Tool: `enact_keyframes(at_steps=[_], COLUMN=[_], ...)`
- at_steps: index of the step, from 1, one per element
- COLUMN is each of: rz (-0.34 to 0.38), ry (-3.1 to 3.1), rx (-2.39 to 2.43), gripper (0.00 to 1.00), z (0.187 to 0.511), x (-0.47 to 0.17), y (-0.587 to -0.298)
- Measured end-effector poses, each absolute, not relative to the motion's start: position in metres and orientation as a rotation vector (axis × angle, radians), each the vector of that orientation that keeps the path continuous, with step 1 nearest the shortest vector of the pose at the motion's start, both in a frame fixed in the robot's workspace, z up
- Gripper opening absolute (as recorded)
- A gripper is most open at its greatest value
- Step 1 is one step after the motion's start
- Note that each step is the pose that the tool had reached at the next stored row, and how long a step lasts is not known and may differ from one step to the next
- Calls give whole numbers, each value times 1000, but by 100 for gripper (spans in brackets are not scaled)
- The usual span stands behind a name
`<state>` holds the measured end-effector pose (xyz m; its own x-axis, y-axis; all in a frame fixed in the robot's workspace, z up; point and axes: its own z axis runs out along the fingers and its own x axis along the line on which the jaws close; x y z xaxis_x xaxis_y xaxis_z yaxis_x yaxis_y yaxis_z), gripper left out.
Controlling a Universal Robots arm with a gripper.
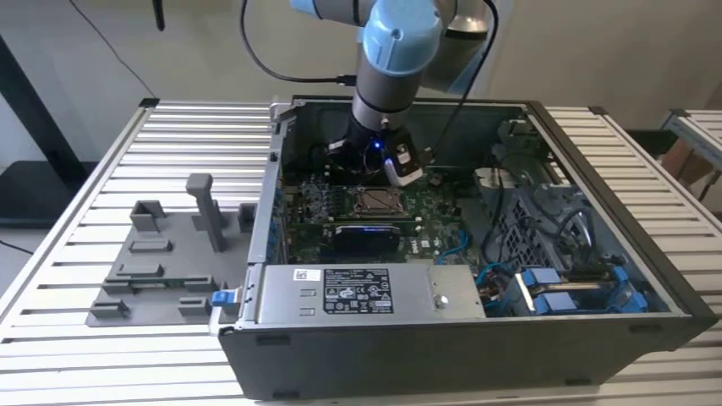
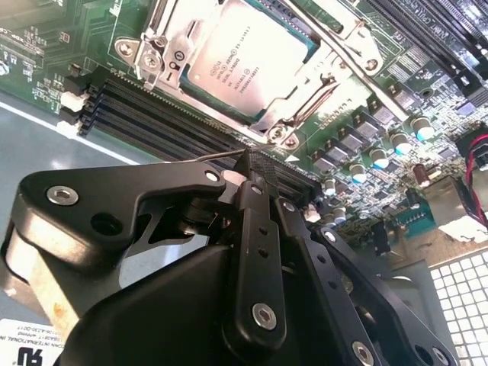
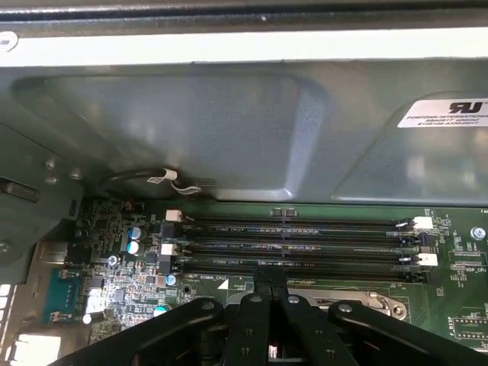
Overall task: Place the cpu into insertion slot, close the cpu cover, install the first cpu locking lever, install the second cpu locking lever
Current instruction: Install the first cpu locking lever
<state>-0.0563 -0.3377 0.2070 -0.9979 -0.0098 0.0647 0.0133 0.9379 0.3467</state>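
The cpu (image 1: 378,201) lies flat in the insertion slot (image 1: 396,205) in the exterior view, with the gripper (image 1: 402,174) poised just beside it, on its far side. In the second wrist view the cpu cover (image 2: 169,47) looks folded down around the chip, ahead of the fingertips (image 2: 258,171) — these are pressed together, and a thin metal rod (image 2: 210,156) reaches them; pinched or not, I cannot tell. In the first wrist view the memory slots (image 3: 305,240) run crosswise beyond the tips.
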Motion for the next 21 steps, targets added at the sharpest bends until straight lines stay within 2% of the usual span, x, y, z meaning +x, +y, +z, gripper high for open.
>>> enact_keyframes(at_steps=[21], rz=[-542], ry=[-3028], rx=[-3], gripper=[11], z=[205], x=[-46], y=[-338])
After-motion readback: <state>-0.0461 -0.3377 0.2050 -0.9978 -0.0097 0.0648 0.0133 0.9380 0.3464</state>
